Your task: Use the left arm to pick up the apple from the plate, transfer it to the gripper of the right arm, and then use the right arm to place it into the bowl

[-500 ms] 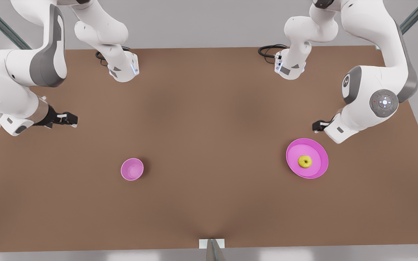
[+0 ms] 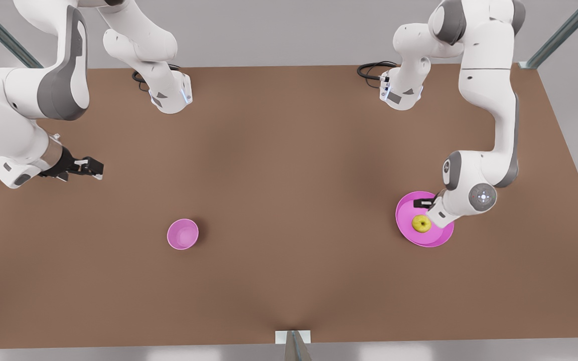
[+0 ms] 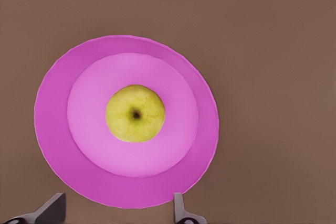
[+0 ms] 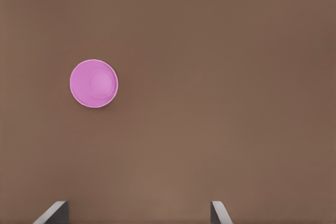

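The apple sits in the middle of the plate, stem dimple up, on the brown table at the front view's right; the left gripper hangs over the plate's far rim, just beside the apple and not touching it; in the left wrist view the apple lies centred on the plate and the two fingertips stand wide apart, nothing between them. The bowl stands alone toward the front view's left, well apart from the plate; the right gripper waits above the table's left edge, some way from the bowl; its wrist view looks down on the bowl and shows its fingertips spread apart too.
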Motion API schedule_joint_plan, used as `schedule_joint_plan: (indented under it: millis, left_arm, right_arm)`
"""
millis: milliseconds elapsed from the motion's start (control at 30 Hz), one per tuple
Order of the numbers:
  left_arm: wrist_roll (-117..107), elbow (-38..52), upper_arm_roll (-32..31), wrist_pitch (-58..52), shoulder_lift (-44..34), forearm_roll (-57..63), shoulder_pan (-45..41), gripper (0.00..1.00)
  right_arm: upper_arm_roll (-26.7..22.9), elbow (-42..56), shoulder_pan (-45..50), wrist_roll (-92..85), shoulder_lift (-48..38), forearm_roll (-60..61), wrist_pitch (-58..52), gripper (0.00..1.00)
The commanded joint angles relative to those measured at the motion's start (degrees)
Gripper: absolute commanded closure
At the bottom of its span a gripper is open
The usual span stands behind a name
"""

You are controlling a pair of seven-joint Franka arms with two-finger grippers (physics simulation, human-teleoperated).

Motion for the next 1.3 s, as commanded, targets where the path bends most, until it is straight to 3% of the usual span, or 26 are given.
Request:
schedule_joint_plan:
  millis: [0,300,867,967,1267]
  left_arm:
    - [0.0,-1.7,0.0,14.2,0.0,-1.9,0.0,0.0]
    - [0.0,-3.9,0.0,25.1,6.7,-1.4,0.3,0.0]
    - [-0.6,-5.1,0.4,24.5,9.7,-1.8,0.2,0.0]
    - [-0.6,-5.1,0.4,24.5,9.7,-1.9,0.0,0.12]
    - [-0.5,-5.0,0.4,24.6,10.3,-1.9,0.1,0.13]
  right_arm:
    - [0.0,0.0,0.2,-0.5,-0.1,0.0,-0.2,0.0]
    - [0.0,-0.1,0.2,-0.5,0.1,-0.1,-1.0,0.0]
    - [0.1,-0.3,0.3,-0.4,-0.1,-0.1,-1.7,0.0]
    - [0.1,-0.5,0.3,-0.4,-0.1,-0.1,-1.8,0.0]
    - [0.1,-0.6,0.4,-0.4,0.0,-0.1,-2.1,0.0]
